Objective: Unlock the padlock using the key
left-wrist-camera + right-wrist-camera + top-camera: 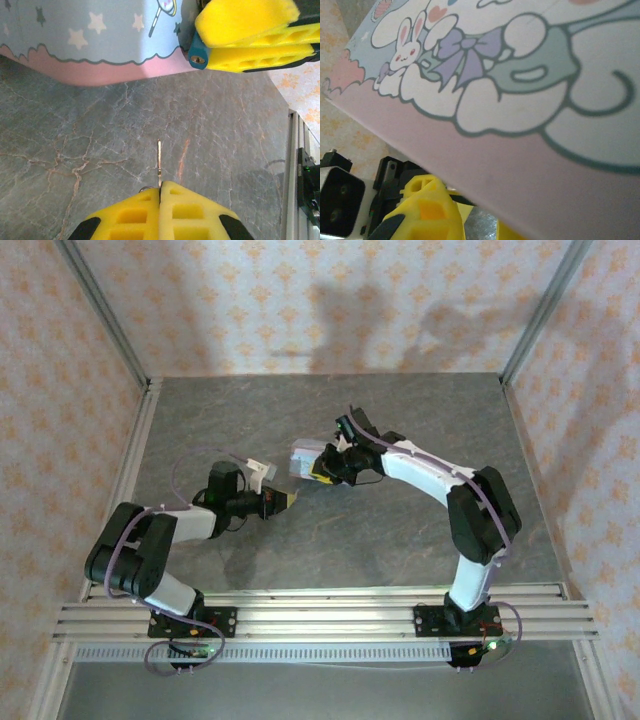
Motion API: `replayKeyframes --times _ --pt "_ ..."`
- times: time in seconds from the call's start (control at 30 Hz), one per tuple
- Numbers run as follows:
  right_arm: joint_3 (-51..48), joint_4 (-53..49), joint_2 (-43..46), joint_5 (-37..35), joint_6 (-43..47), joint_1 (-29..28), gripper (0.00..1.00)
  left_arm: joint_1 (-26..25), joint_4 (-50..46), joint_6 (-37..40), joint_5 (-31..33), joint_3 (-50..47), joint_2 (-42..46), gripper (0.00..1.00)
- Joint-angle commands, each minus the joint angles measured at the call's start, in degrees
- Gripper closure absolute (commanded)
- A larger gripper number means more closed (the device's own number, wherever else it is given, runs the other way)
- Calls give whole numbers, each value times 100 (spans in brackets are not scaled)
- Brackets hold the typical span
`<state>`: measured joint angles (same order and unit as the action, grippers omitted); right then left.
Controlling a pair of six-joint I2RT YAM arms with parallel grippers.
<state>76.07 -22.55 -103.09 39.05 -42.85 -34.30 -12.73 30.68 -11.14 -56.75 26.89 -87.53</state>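
Left end effector point(160, 186) pinched shut on the key point(159, 159); right end effector point(220, 43) clamped on the padlock point(197, 52).

Left fingers are fully closed. The key blade sticks straight out ahead of them over bare tabletop point(100, 150), touching nothing else. The right yellow fingers squeeze the padlock's dark teal body, with the keyhole end poking out past the pads. In the left wrist view the padlock sits up and to the right of the key tip, apart from it, with open tabletop between. The cartoon tin point(90, 40) lies beyond the key, just beside the padlock; in the right wrist view its printed lid is close up. Free grey surface lies on both sides of the key. A metal rail point(295, 170) bounds the right edge. In the top view both end effectors are mid-table, well away from the walls.
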Motion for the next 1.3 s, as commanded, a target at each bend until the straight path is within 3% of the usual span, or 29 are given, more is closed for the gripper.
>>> replayKeyframes --times 0.0,0.3,0.6,1.27 --pt "-24 233 336 303 -159 41 100 16 521 -47 -328 21 -14 100" --pt "-123 302 398 502 -238 102 100 -91 712 43 -281 215 -87 100" --pt "-116 349 360 694 -285 135 100 -491 577 384 290 360 17 100" --pt "-101 136 396 850 -57 150 100 -495 806 310 305 369 42 100"
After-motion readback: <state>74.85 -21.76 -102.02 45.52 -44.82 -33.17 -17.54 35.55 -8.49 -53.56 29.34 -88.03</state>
